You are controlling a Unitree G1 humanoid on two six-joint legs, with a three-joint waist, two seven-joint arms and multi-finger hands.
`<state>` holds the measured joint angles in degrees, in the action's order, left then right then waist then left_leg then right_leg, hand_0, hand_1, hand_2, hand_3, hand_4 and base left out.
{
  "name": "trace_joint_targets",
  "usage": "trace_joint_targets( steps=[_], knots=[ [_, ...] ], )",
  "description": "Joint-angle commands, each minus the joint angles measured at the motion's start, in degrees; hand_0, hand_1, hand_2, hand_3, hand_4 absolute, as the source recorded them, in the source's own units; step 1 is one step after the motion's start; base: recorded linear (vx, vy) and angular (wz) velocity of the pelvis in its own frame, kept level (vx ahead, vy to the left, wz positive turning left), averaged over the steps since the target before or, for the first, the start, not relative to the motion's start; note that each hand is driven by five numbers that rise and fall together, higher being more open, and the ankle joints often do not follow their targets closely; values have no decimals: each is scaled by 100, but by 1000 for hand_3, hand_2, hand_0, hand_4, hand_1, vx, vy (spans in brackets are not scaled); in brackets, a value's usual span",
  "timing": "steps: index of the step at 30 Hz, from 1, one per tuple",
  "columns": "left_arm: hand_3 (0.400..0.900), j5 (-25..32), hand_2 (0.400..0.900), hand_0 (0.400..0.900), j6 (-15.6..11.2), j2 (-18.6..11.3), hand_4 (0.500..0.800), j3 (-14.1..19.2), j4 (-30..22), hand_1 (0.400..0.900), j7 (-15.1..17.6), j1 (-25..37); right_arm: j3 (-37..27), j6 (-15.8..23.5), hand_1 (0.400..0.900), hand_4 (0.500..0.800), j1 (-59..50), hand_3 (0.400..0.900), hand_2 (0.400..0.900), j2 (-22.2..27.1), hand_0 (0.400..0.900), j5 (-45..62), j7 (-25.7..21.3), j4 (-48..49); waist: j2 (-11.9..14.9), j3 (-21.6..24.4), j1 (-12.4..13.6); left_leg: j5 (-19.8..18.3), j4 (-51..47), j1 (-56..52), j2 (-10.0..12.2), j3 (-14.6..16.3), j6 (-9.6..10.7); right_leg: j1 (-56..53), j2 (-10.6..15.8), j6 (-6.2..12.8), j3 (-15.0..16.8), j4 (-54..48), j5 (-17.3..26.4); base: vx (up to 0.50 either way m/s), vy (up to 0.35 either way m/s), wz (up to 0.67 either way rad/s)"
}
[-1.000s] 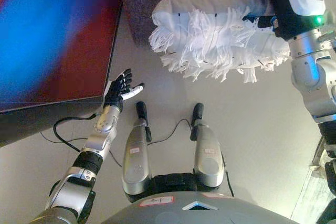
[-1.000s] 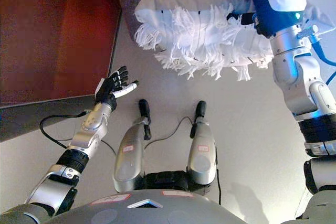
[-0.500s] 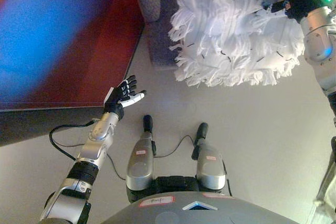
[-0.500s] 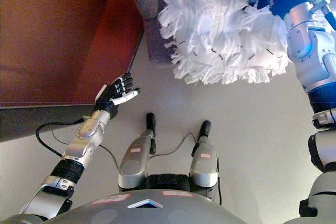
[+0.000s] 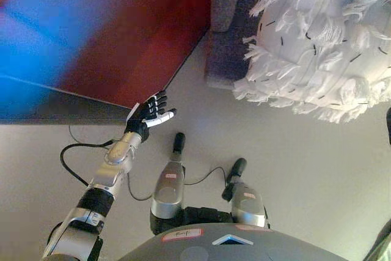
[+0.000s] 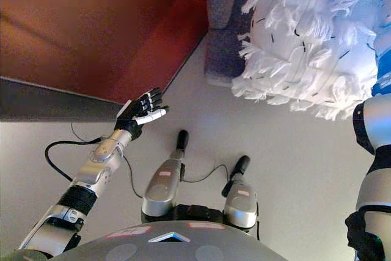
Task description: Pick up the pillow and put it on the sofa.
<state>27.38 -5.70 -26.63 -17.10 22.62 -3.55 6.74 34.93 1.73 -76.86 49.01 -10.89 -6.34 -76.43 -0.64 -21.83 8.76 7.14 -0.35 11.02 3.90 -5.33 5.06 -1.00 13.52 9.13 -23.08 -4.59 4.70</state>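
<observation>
In the left eye view, the white fringed pillow (image 5: 321, 47) hung in the air at the upper right, its far part over the grey sofa (image 5: 229, 35) and its near edge jutting out past the sofa's front over the pale floor (image 5: 293, 151). It seemed to be held high so it could clear the sofa's front edge before being let down. The right hand was out of this view, so I cannot tell how it held the pillow. The left hand (image 5: 148, 113) hovered empty, well left of the sofa, fingers spread and relaxed, likely kept clear as a counterweight. A dark red panel (image 5: 140, 29) stood left of the sofa.

In the right eye view, the pillow (image 6: 305, 41) sat the same way over the sofa (image 6: 223, 41), with only the right forearm showing beside it; the hand itself was hidden. The left hand (image 6: 142, 107) was open, near the red panel's lower edge.

Against a second earlier, the whole view had swung, and the pillow filled more of the picture and lay further over the sofa.
</observation>
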Motion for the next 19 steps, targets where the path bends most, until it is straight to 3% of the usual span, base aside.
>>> trace_joint_targets(
  steps=[1,6,10,15,19],
  knots=[
    [900,188,900,900,-267,-193,800,-444,-245,900,-50,-181,160,64,900,800,-603,900,900,71,900,438,-801,192,490,1502,134,-214,-38,-211,453,62,472,83,482,502,162,341,362,38,3,5],
    [900,127,900,900,-254,-102,800,-365,-111,900,61,-198,-332,212,900,800,-74,900,900,-9,900,894,-1002,875,544,1558,31,-358,35,-329,424,132,405,8,514,508,236,344,363,31,29,-11],
    [900,12,900,900,-226,17,800,-201,73,900,188,-261,-859,344,900,800,845,900,900,-53,900,1008,-1108,2139,553,1583,-163,-475,98,-464,418,278,341,33,543,504,422,402,347,13,56,-32],
    [900,-197,900,900,-192,174,800,119,109,900,256,-422,-1996,568,900,800,2800,900,900,-379,900,1235,-995,3863,528,1641,-449,-611,171,-634,454,501,273,73,562,503,660,439,320,-4,48,-34],
    [900,-347,900,900,-169,323,800,373,185,900,257,-537,-2971,759,900,800,4734,900,900,-1013,900,1177,-870,5294,517,1699,-663,-683,191,-760,498,671,245,97,557,504,789,441,296,-10,32,-28]
  ],
)
